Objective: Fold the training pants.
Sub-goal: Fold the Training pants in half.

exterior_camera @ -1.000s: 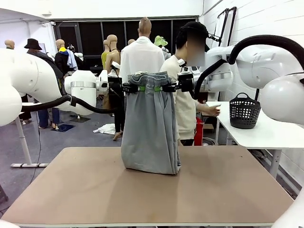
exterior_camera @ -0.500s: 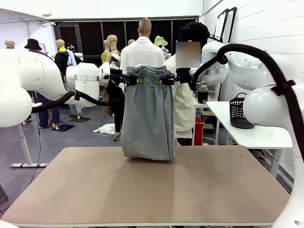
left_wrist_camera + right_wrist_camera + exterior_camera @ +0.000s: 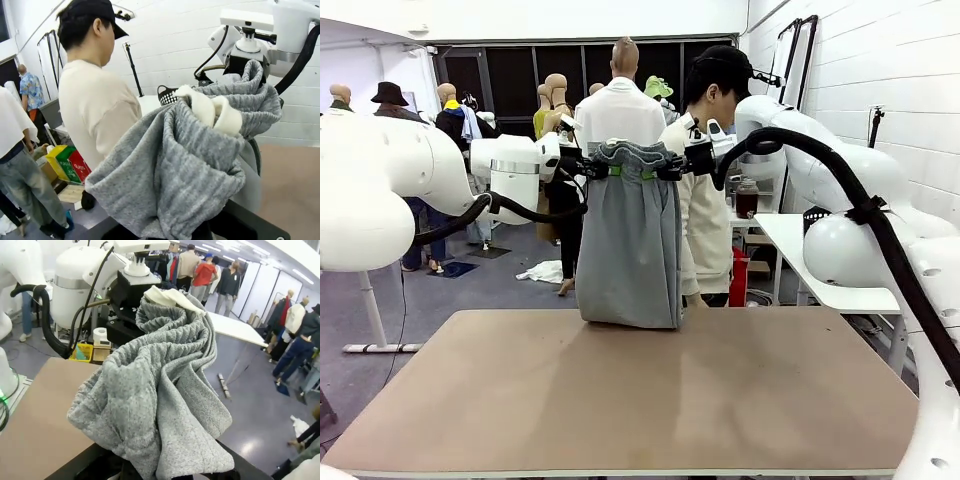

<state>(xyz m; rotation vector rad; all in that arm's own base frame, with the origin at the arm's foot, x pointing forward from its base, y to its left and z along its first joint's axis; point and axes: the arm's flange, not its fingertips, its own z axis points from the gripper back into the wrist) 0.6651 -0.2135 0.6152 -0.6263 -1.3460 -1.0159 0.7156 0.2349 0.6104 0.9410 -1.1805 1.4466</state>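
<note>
Both hands, left hand (image 3: 603, 170) and right hand (image 3: 665, 171), pinch the training pants (image 3: 630, 250) waistband at 12 o'clock; the hem has lifted, probably barely touching the tabletop (image 3: 620, 400).

One pair of grey training pants (image 3: 629, 245); two robot hands, left hand (image 3: 592, 168) and right hand (image 3: 670, 167); one brown counter (image 3: 620, 400); several people (image 3: 705, 200); one black basket (image 3: 167, 95).
</note>
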